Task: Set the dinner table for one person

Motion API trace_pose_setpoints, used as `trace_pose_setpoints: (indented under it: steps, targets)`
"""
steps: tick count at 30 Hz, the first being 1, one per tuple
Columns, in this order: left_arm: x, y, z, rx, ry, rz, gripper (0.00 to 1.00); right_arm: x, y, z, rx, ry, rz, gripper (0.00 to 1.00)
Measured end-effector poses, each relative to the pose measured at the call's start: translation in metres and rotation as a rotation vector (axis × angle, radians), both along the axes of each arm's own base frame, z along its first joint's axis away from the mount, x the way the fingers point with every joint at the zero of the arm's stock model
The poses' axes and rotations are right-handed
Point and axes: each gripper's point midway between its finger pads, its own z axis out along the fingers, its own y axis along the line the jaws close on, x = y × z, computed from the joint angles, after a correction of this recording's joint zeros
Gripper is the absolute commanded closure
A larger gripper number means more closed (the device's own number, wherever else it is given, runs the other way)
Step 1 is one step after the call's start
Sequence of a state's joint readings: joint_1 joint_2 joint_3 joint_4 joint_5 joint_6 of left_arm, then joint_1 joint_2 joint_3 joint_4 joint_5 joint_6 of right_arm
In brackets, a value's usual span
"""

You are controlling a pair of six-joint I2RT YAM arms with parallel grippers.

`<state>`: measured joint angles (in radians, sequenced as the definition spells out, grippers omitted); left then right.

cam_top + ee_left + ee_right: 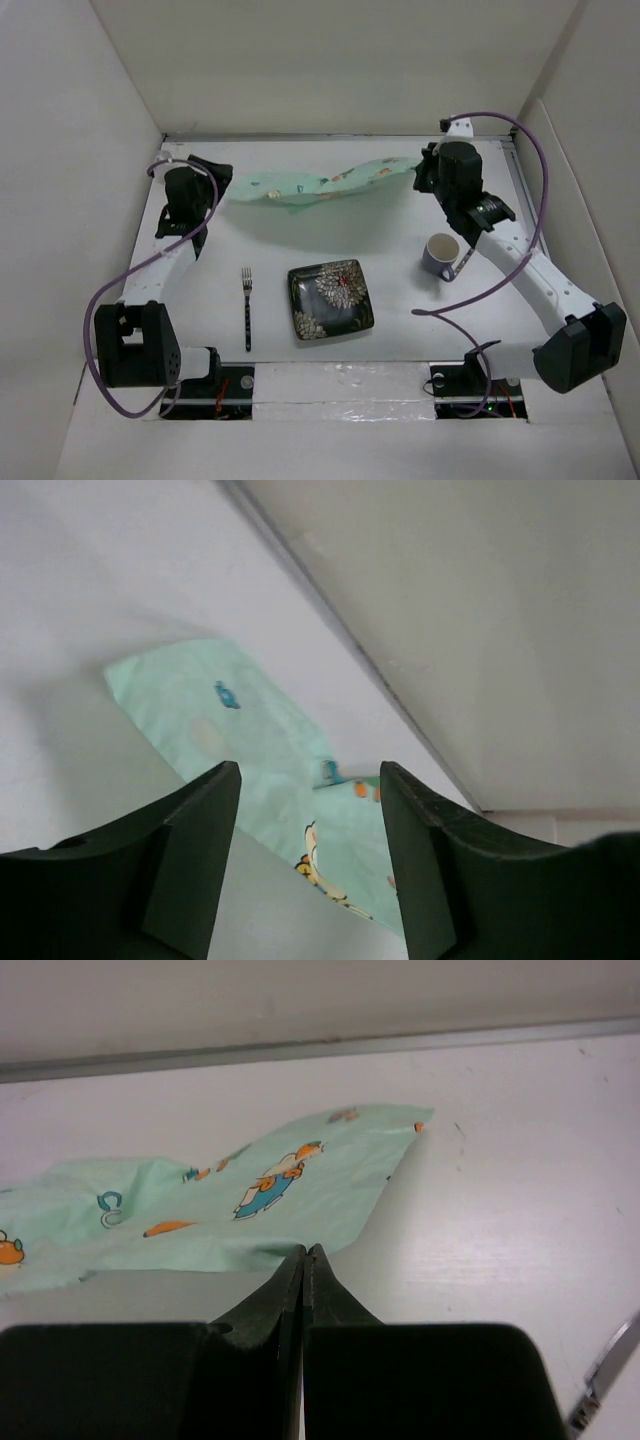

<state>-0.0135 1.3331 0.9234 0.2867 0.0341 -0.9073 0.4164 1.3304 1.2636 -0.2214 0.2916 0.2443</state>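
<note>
A mint-green cartoon-print placemat point(310, 186) hangs rumpled in the air above the far side of the white dinner table point(400, 340). The left gripper point(310, 775) hovers beside its left end, fingers wide apart and empty. The right gripper point(305, 1253) is closed, seemingly pinching the mat's near edge. The mat looks thin, light and floppy, so it is best held by its corners.

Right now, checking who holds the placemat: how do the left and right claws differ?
The left claw stands open, holding nothing; the right claw is shut, pinching an edge of the mint-green placemat. The left claw is by the placemat's left end, the right claw at its right end. Both are black and two-fingered.
</note>
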Motion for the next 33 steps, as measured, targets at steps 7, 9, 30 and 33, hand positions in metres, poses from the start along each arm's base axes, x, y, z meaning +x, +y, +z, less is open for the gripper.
trace_pose_setpoints:
  steps: [7, 9, 30, 33]
  targets:
    - [-0.043, 0.009, -0.106, -0.018, 0.219, 0.049, 0.39, -0.023, -0.007, -0.082, -0.035, 0.164, 0.011, 1.00]
    - [-0.048, 0.009, -0.125, -0.011, 0.273, 0.050, 0.40, -0.028, -0.008, -0.096, -0.044, 0.200, 0.014, 1.00]
    - [0.027, 0.005, -0.206, 0.387, 0.616, 0.031, 0.65, -0.024, 0.004, -0.085, 0.004, 0.162, 0.059, 1.00]
    - [0.024, 0.008, -0.209, 0.405, 0.633, 0.026, 0.65, -0.023, 0.006, -0.082, 0.011, 0.153, 0.066, 1.00]
